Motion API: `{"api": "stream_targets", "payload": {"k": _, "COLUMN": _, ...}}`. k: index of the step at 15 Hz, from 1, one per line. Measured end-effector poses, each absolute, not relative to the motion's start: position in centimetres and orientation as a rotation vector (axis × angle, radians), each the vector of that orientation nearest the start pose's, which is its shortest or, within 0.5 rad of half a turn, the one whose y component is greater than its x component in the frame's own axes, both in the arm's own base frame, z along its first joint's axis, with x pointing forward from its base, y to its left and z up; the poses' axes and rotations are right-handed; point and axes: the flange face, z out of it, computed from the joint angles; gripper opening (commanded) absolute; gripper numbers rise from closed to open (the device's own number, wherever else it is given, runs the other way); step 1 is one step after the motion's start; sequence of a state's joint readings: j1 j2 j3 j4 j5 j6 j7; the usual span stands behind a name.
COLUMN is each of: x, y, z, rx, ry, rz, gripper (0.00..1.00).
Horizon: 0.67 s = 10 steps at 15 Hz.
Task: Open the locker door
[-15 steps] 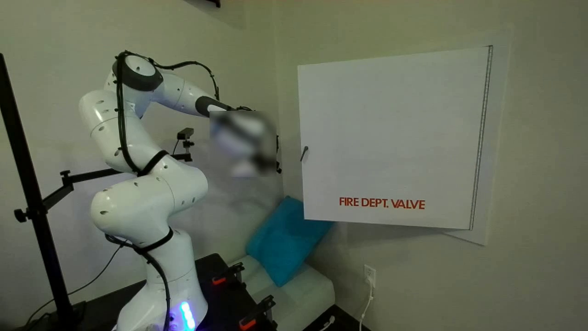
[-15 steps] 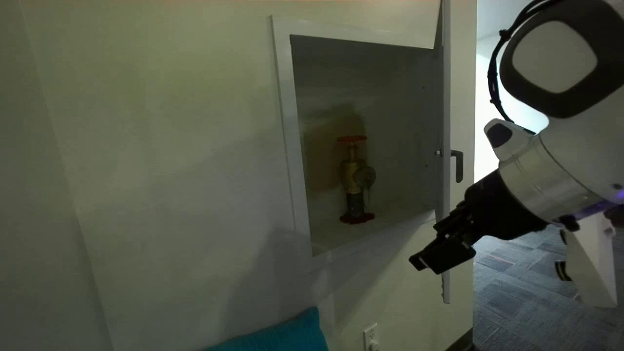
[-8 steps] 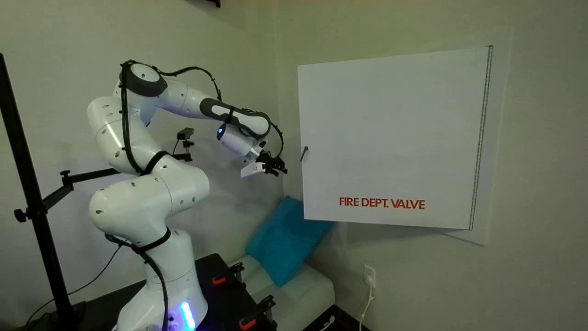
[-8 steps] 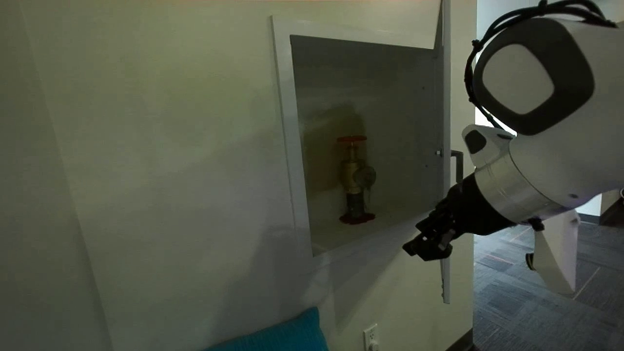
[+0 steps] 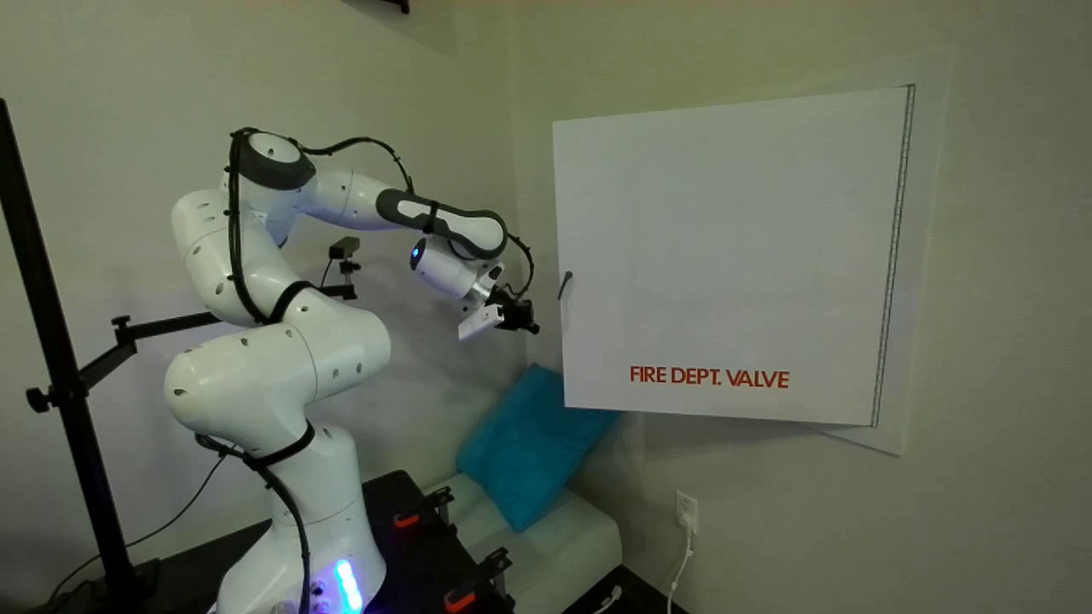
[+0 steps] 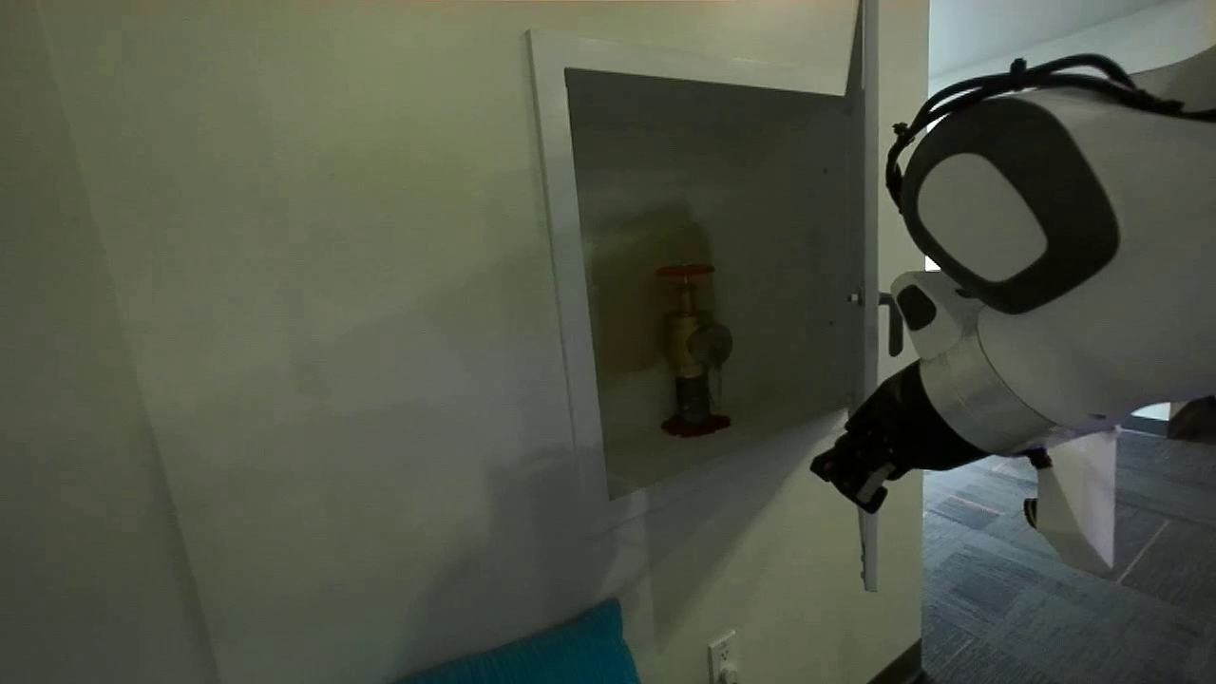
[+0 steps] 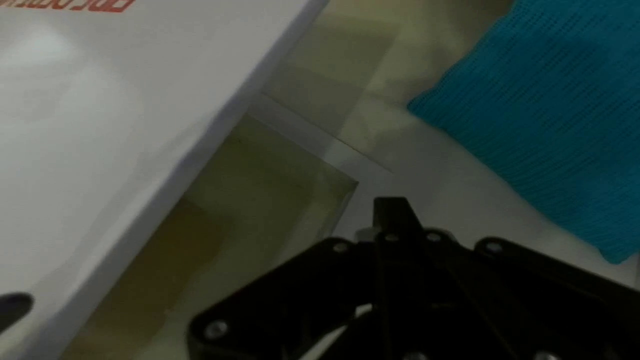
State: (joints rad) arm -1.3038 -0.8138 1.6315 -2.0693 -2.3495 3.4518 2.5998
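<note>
In exterior view, from left: white arm point(image 5: 277, 362), then gripper point(image 5: 531, 326) — pressed together, up in air. Blue cushion point(image 5: 537, 450) lower down. Next dark handle point(image 5: 565, 285), on edge of white locker door point(image 5: 732, 256) — standing open, red words point(image 5: 710, 377) near bottom.

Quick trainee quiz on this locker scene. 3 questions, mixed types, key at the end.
1. True or false: the locker door is closed.

2. Multiple choice. The fingers are:
A) wrapped around the door handle
B) clear of the door handle
C) pinching the blue cushion

3. Short answer: in an exterior view, what stands inside the locker?

Key
1. False; it stands open.
2. B
3. A valve with a red handwheel.
</note>
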Motion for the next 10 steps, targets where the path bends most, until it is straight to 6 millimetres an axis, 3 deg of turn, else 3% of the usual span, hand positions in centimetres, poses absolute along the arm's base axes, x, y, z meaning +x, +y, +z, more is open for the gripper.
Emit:
{"api": "stream_targets", "payload": {"k": 4, "x": 42.9, "y": 26.4, "z": 31.2, "rx": -3.106, "ry": -0.93, "rz": -1.457, "gripper": 0.0}}
{"api": "stream_targets", "payload": {"k": 10, "x": 43.9, "y": 25.4, "z": 31.7, "rx": -3.164, "ry": -1.047, "rz": -1.588, "gripper": 0.0}}
